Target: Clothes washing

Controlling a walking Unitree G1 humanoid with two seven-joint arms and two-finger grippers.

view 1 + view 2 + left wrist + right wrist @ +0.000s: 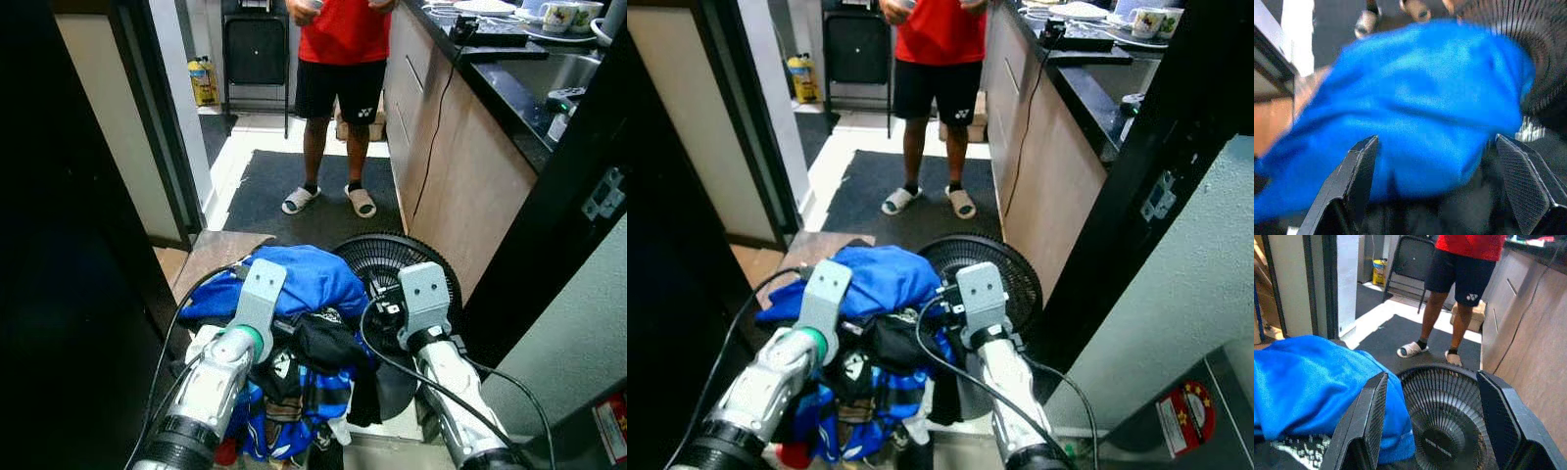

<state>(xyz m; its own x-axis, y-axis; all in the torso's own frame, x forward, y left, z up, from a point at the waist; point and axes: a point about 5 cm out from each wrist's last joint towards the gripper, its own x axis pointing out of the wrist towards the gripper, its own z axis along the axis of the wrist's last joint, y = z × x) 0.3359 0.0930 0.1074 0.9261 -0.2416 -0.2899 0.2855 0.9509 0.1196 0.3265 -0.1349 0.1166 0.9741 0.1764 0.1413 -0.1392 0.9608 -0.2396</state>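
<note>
A heap of clothes lies low in front of me, with a bright blue garment on top and black and patterned pieces under it. My left gripper is open, its fingers spread just short of the blue garment. My right gripper is also open and empty, held to the right of the heap above a black fan. Both silver arms reach forward in the eye views, the left over the clothes and the right over the fan.
The round black fan lies face up beside the heap. A person in a red shirt and slippers stands on a dark mat. A kitchen counter runs along the right; a dark door frame stands left.
</note>
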